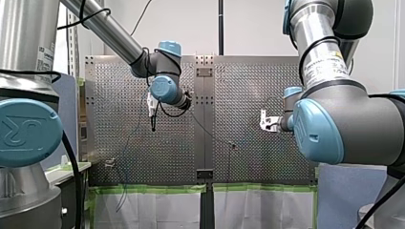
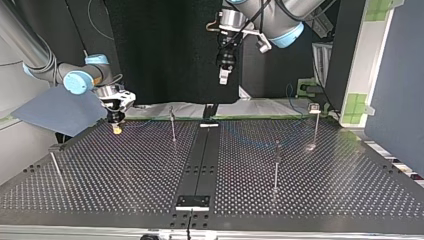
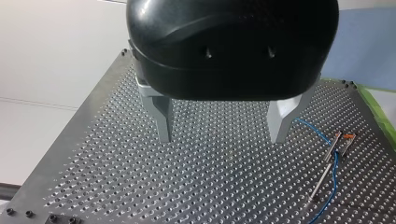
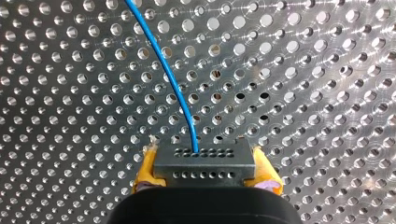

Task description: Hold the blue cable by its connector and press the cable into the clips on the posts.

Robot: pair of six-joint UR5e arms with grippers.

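Clearly, my right jaws are clamped on the connector (image 4: 204, 161). In the right wrist view it sits squarely between the yellow pads (image 4: 145, 172), one against each of its short ends. The connector is a small dark grey block, wider than tall, with two rows of tiny round holes across its faces. The blue cable (image 4: 173, 84) is thin, smooth and bright blue. It leaves the connector near the middle of the upper row of holes and sweeps away in one gentle curve over the perforated bench (image 4: 327, 70).

In the top view my right arm (image 2: 75, 80) comes in at the view's left. Its jaws are low at the far edge of the bench (image 2: 125, 185), yellow tips just above the surface. Thin upright posts (image 2: 276, 165) stand well apart across the bench, some with a small head on top.

My left arm (image 2: 270, 20) hangs high over the far middle of the bench in that same view. In the left wrist view my left jaws are spread wide apart, two pale metal prongs under a black housing, with only bare bench (image 3: 140, 177) between them. Off to one side of them a slim metal post (image 3: 322, 179) rises from the bench, topped by a clip (image 3: 343, 139) with a touch of orange. The blue cable (image 3: 332, 191) runs up to that clip and then trails down alongside the post in a loose wave. I cannot tell whether it is seated in the clip.
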